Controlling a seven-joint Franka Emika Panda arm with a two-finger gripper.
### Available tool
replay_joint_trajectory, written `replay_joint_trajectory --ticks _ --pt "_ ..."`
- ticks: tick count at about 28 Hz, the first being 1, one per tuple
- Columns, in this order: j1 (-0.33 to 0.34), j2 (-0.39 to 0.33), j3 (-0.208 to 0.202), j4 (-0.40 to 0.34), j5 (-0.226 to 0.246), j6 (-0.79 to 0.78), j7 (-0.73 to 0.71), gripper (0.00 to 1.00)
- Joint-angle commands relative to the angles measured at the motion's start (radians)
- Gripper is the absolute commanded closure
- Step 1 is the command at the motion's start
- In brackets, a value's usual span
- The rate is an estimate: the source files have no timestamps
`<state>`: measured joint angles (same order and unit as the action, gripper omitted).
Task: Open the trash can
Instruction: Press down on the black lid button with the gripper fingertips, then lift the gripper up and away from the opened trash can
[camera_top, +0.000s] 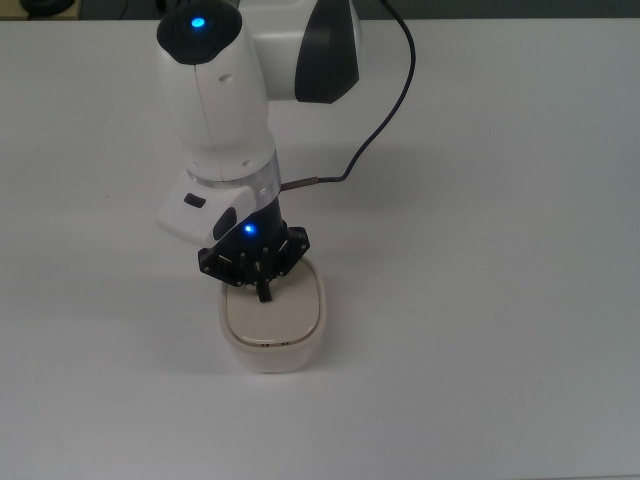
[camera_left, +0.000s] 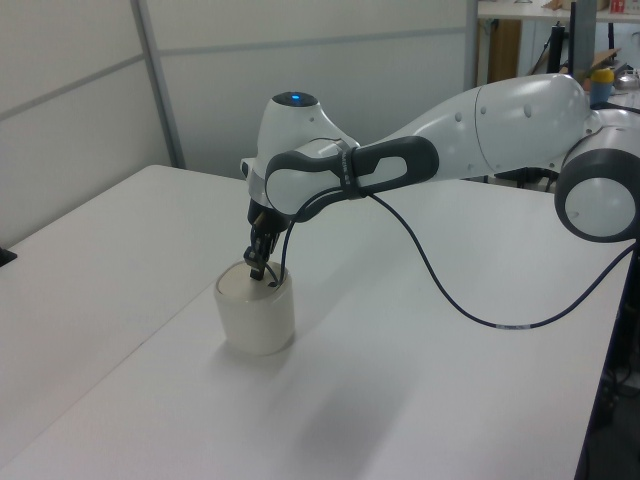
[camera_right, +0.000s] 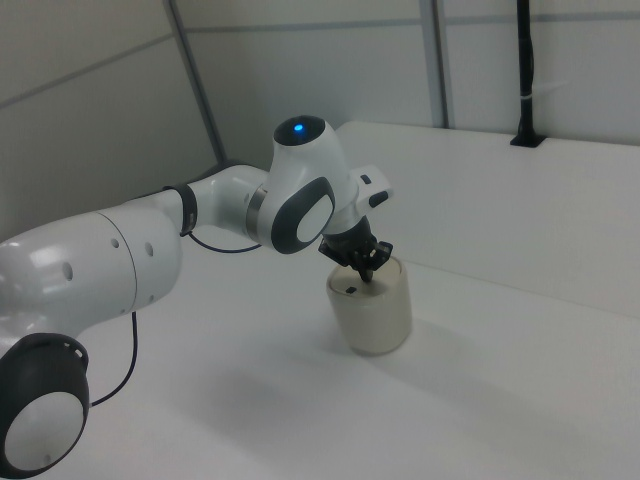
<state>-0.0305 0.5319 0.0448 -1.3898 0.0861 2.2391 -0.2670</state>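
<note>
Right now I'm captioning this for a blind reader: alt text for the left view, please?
A white robot arm's black claw points down onto the closed lid of a small cream plastic trash can standing on a white table.

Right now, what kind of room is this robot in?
Probably a robotics lab: a white robot arm works on a bare white table with just a small beige trash can, plain panel walls behind.

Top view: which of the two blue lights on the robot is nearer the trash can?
The small blue light just behind the gripper, right above the trash can. The other blue light sits farther off, on the black joint cap.
</note>
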Motion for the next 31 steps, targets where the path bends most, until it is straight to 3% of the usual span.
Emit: replay_joint_trajectory --ticks 1,6,13,19,23,24,25,28,31 --pt "0.009 0.028 -0.005 -0.054 -0.020 0.016 0.008 1.00" --pt "0.000 0.004 -0.005 -0.045 0.000 0.013 0.012 1.00" --pt "-0.025 -0.110 -0.014 -0.043 0.046 -0.056 0.011 1.00" --pt "-0.051 -0.191 -0.017 -0.043 0.046 -0.145 0.006 0.97" --pt "-0.078 -0.240 -0.017 -0.043 0.040 -0.255 0.008 0.78" --pt "-0.084 -0.251 -0.017 -0.043 0.040 -0.278 0.009 0.68" --pt "-0.097 -0.274 -0.017 -0.041 0.040 -0.333 0.011 0.48" --pt "-0.120 -0.303 -0.020 -0.026 0.032 -0.415 0.009 0.27" --pt "-0.137 -0.313 -0.029 -0.003 0.020 -0.504 0.002 0.15"
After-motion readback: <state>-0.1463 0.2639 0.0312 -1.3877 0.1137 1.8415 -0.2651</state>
